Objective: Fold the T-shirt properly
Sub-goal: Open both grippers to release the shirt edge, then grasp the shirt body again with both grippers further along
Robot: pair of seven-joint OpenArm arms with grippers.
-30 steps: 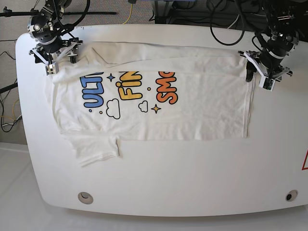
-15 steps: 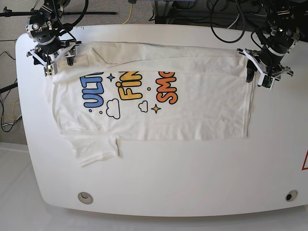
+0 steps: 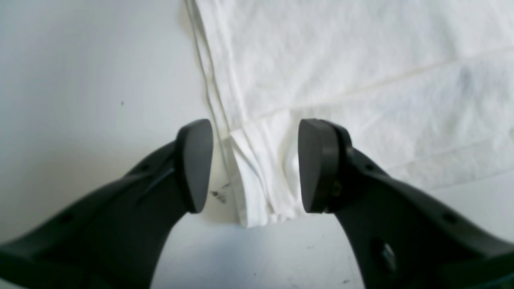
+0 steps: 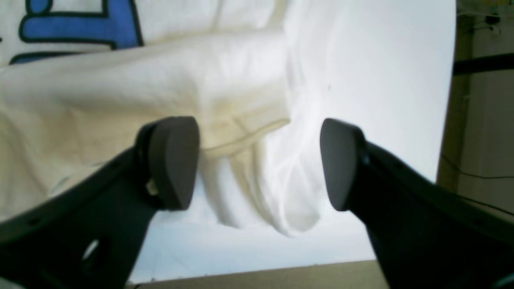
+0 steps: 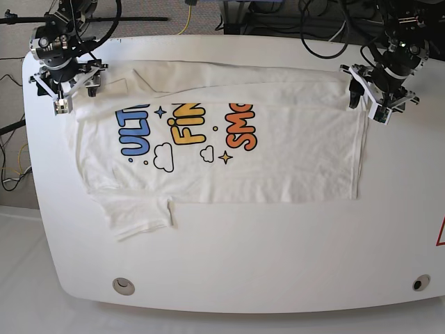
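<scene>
t-shirt point(image 5: 229, 146) flat, both pincers parted

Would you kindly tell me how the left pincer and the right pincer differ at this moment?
The left pincer stands at the T-shirt's plain hem corner; the right pincer is at the printed, sleeve end. The left's jaws stand narrower, over flat layered cloth; the right's wider, over bunched folds. Both are open, holding nothing, above the white table.

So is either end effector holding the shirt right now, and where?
Neither. The left end effector is open over a T-shirt hem corner; the right end effector is open over the bunched sleeve edge.
</scene>
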